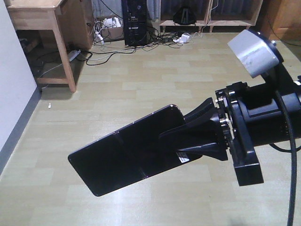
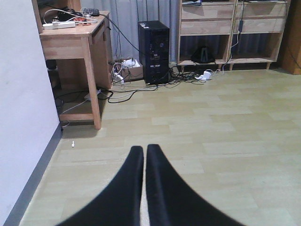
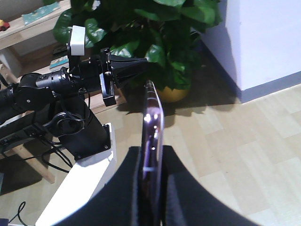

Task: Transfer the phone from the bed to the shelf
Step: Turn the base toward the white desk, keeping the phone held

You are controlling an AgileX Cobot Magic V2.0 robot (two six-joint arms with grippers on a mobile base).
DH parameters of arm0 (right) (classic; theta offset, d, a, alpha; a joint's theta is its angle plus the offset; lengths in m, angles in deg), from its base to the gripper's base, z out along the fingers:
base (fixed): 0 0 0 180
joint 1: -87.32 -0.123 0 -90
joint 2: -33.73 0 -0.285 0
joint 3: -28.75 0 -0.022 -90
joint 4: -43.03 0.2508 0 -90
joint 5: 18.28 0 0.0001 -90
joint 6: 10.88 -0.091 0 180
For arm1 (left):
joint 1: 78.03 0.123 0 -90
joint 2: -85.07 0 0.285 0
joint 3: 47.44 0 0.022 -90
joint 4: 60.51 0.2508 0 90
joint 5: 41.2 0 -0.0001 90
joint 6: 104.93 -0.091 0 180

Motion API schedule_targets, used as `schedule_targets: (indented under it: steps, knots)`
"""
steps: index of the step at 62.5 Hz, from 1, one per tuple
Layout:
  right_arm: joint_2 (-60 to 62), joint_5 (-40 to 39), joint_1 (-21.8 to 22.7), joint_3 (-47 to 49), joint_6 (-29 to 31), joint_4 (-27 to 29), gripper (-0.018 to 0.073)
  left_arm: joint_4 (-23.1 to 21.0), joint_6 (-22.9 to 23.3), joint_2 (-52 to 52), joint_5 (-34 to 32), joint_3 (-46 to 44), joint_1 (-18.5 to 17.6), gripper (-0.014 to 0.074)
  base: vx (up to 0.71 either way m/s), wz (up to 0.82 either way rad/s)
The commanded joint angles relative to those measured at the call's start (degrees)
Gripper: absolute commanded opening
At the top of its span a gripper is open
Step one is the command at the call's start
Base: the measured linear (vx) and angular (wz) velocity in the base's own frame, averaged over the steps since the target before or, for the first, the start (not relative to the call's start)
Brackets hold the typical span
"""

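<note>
Since right hand (image 3: 153,157) clamps only near end of phone (image 1: 127,148), rest cantilevers ahead of hand: carry slow. Grip looks shallow, hard to confirm. Left hand (image 2: 144,153) fingers together, empty. Shelf (image 2: 179,37) well ahead.

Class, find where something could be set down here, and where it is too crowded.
Free: the wide floor between desk and shelf. Crowded: the desk's top, under a power strip; the floor round the PC tower, strewn with cables.
</note>
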Motion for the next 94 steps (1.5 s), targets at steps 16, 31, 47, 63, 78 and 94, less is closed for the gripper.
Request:
schedule_targets:
  steps: [16, 31, 47, 63, 78, 94]
  knots:
    - [1.3, 3.9, 0.1, 1.3, 0.0, 5.4, -0.0004, -0.3, 0.2, -0.3, -3.9, 0.0, -0.2, 0.0001, 0.38, 0.00]
    - [1.3, 3.9, 0.1, 1.3, 0.0, 5.4, -0.0004, -0.3, 0.2, -0.3, -3.9, 0.0, -0.2, 0.0001, 0.39, -0.03]
    - [1.3, 3.9, 0.1, 1.3, 0.0, 5.4, -0.0004, -0.3, 0.2, -0.3, -3.9, 0.0, -0.2, 0.0001, 0.39, -0.02]
    - [1.3, 3.9, 0.1, 1.3, 0.0, 5.4, -0.0004, -0.3, 0.2, -0.3, -3.9, 0.0, -0.2, 0.0001, 0.38, -0.01]
    - [1.3, 3.9, 0.1, 1.3, 0.0, 5.4, -0.0004, -0.3, 0.2, -0.3, -3.9, 0.0, -0.2, 0.0001, 0.38, 0.01]
    - [1.3, 3.9, 0.1, 1.3, 0.0, 5.4, -0.0004, -0.3, 0.2, -0.3, -3.9, 0.0, -0.2, 0.0001, 0.37, -0.03]
